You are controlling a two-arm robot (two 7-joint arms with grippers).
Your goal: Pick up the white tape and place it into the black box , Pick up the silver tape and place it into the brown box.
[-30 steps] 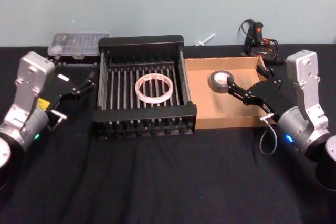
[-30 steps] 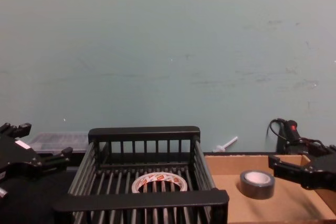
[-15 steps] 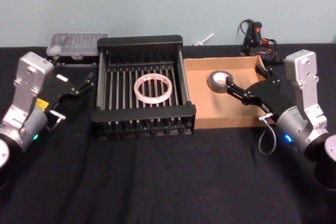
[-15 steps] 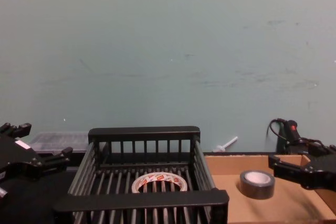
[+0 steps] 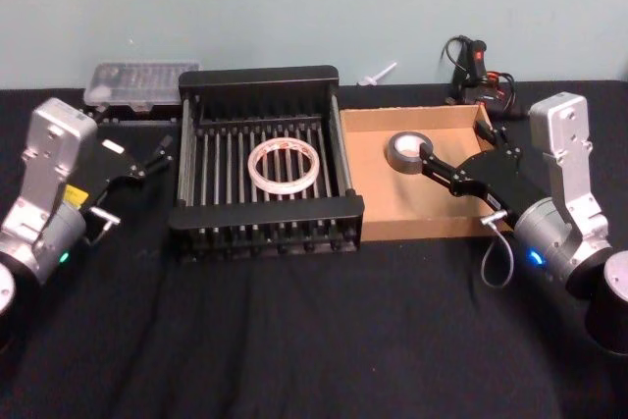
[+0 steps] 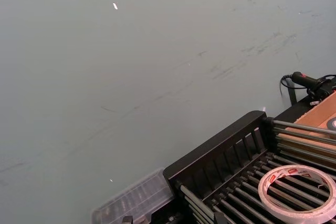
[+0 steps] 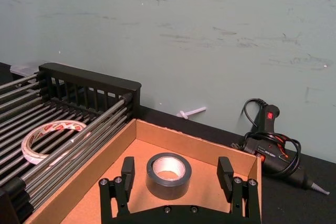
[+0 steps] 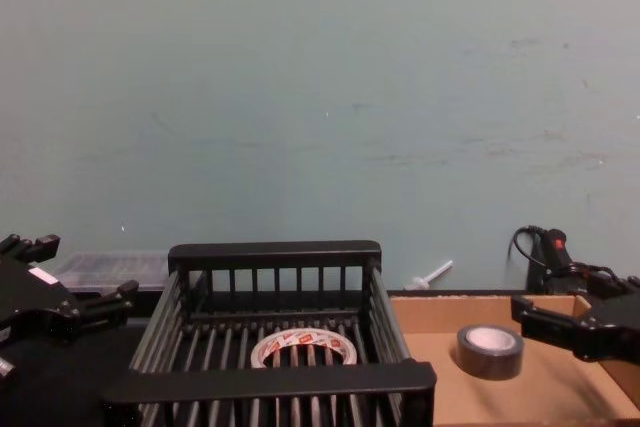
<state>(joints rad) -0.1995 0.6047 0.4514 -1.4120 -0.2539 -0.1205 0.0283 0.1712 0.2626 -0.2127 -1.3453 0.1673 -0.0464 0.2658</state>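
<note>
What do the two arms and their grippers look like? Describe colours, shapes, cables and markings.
Both arms have boxy silver-grey wrist housings on rounded grey joints. The left gripper is black, with a white label and a yellow sticker behind it; a green light glows on its joint. The right gripper is black with bolted linkage fingers carrying blocky pads. A grey cable loops beneath the right wrist, beside a blue light.
</note>
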